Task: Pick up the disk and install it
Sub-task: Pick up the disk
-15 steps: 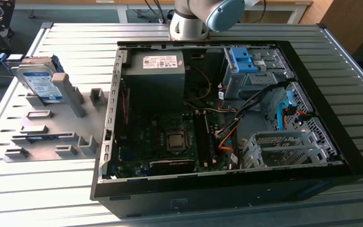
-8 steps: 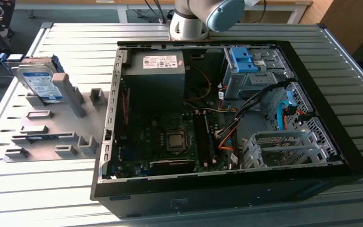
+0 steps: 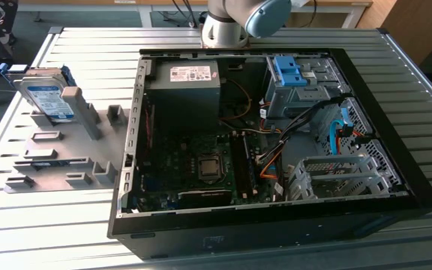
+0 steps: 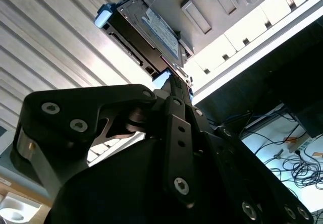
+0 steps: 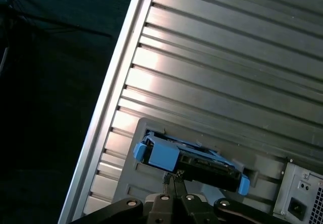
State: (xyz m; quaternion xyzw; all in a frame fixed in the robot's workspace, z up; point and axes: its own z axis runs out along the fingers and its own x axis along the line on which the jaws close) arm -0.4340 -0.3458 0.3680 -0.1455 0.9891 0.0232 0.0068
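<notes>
Near the desk's (image 5: 212, 47) edge, the disk (image 5: 207, 166) stands just beyond the pressed-together, empty end effector (image 5: 172, 177), long axis crosswise.

Silver with a white-and-blue label and blue rails on the disk (image 3: 45, 95), grey on the holder (image 3: 58, 154), black on the computer case (image 3: 276, 233), ribbed silver-grey across the worktop (image 3: 51, 225).

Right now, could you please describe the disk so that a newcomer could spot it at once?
Find the open black computer case; a grey fixture lies to the exterior view's left of it. The disk leans at its far end: silver, white-and-blue label, blue rails, unlike the bare blue bracket inside the case.
</notes>
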